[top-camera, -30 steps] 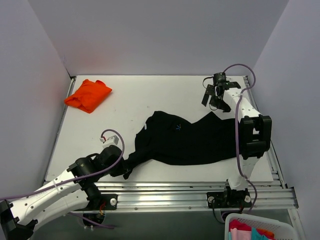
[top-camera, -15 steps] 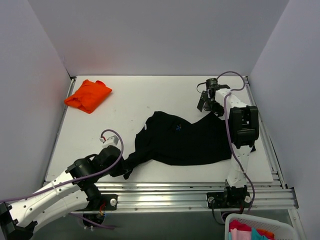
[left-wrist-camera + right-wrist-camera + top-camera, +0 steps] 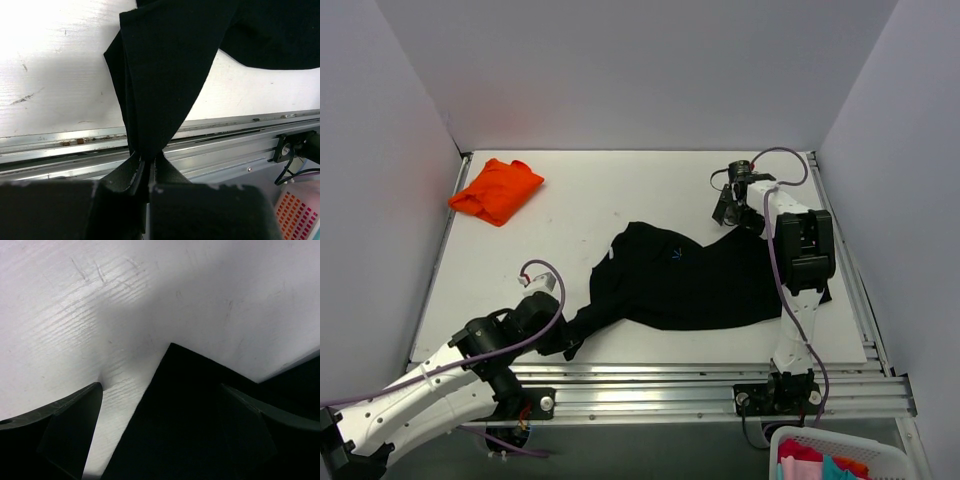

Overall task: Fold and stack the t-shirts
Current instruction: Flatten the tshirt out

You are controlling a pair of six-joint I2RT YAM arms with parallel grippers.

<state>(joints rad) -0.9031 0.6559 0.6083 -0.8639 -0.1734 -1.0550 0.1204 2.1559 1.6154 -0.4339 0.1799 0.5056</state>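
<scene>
The black t-shirt (image 3: 690,280) lies crumpled across the middle of the white table (image 3: 620,190). My left gripper (image 3: 568,338) is shut on its near-left corner, and the cloth (image 3: 165,65) rises stretched to the pinching fingers (image 3: 131,172) over the table's front edge. My right gripper (image 3: 730,207) hovers open at the shirt's far-right corner. In the right wrist view that pointed corner (image 3: 185,405) lies flat between the spread fingers (image 3: 75,425), untouched. The orange t-shirt (image 3: 497,190) sits folded at the far left.
An aluminium rail (image 3: 670,385) runs along the table's near edge, right under the left gripper. A white basket (image 3: 830,455) with coloured clothes stands below the table at the bottom right. Grey walls close in the left, back and right sides.
The right arm has swung its gripper left and lower, onto the black shirt's far-right corner, its jaws narrowing slightly. The left gripper keeps its hold in the same place.
</scene>
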